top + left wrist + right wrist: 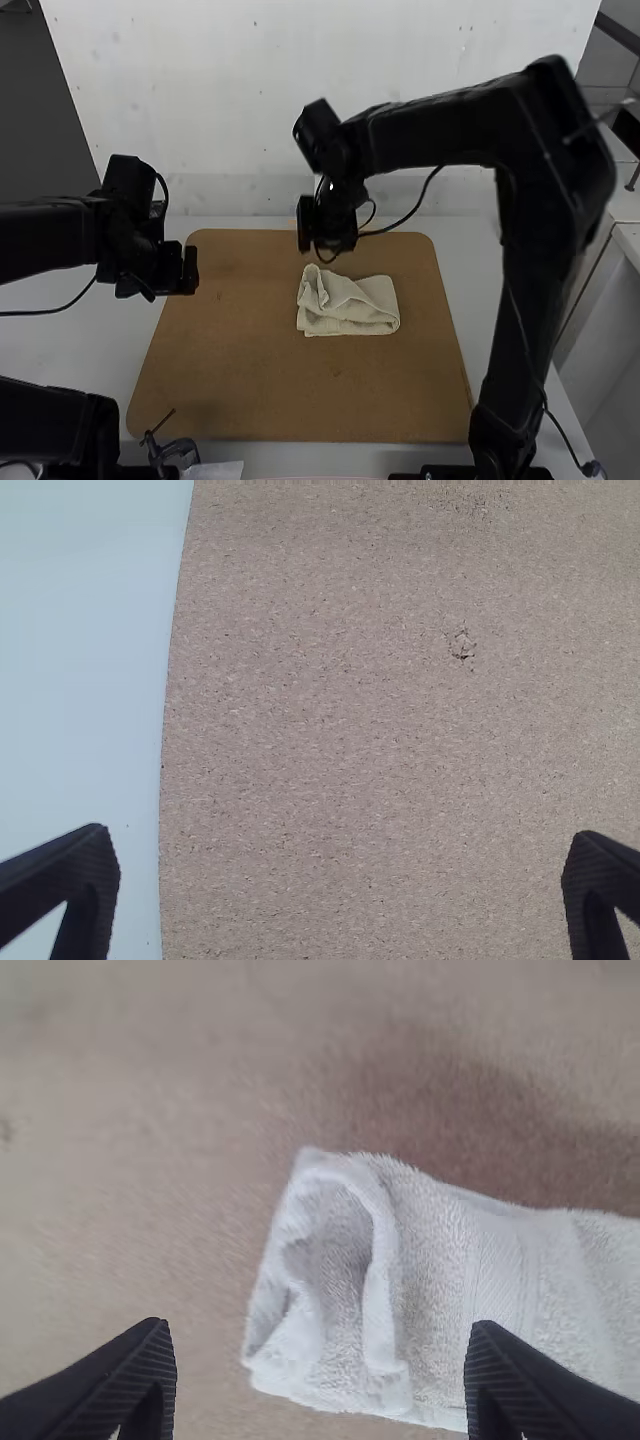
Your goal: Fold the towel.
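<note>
Right arm nearest, arched over board. Towel on board, folded, rumpled at one end. Right fingers spread, empty, near towel; left fingers spread, empty, near board's edge. Risk: pinching too many layers could undo fold.

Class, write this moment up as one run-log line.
towel: folded, one end rumpled, on brown board | right gripper: jaws open near towel | left gripper: jaws open by board's left edge
</note>
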You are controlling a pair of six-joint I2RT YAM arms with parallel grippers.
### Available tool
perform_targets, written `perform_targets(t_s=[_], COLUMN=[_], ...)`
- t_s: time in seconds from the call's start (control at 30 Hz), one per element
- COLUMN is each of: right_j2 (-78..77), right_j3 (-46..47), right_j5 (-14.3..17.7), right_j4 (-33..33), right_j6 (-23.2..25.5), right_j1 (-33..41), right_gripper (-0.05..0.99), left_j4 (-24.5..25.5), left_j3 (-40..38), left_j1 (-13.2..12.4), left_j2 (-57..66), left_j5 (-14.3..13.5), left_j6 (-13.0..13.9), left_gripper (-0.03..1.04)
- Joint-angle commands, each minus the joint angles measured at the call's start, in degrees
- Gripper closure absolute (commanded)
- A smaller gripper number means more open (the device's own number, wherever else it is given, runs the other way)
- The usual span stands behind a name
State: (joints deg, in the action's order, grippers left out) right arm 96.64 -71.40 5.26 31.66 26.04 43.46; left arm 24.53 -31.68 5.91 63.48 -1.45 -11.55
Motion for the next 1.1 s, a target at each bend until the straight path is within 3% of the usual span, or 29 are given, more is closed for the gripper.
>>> perform_targets(t_s=[0.0, 0.07, 0.17, 0.2, 0.53, 1.07], right_j2=[-5.5, -5.5, -3.12, -2.25, 6.37, 12.96], right_j3=[-1.29, -0.41, 2.4, 2.93, 5.57, 3.37], right_j5=[-1.39, -1.39, 0.46, 1.42, 3.01, 3.27], right_j4=[0.95, 1.91, 0.24, 0.16, -4.85, -5.91], right_j6=[0.24, -0.55, -1.87, -2.14, -1.96, -1.43], right_j1=[-2.07, -3.38, -4.18, -4.09, -2.24, 2.68], right_gripper=[0.35, 0.42, 0.83, 0.92, 0.92, 0.92], left_j4=[-0.54, -0.45, -0.45, -0.45, -0.54, -0.63], left_j3=[-0.05, -0.05, -0.13, -0.13, 0.13, 0.48], left_j1=[0.94, 1.47, 1.73, 1.82, 1.65, -0.02], left_j2=[0.94, 0.94, 0.94, 0.94, 1.12, -0.38], left_j5=[0.75, 0.75, 0.66, 0.66, 0.66, 1.54], left_j6=[0.39, 0.21, -0.05, -0.05, -0.31, -0.14], left_gripper=[0.02, 0.02, 0.02, 0.02, 0.02, 0.02])
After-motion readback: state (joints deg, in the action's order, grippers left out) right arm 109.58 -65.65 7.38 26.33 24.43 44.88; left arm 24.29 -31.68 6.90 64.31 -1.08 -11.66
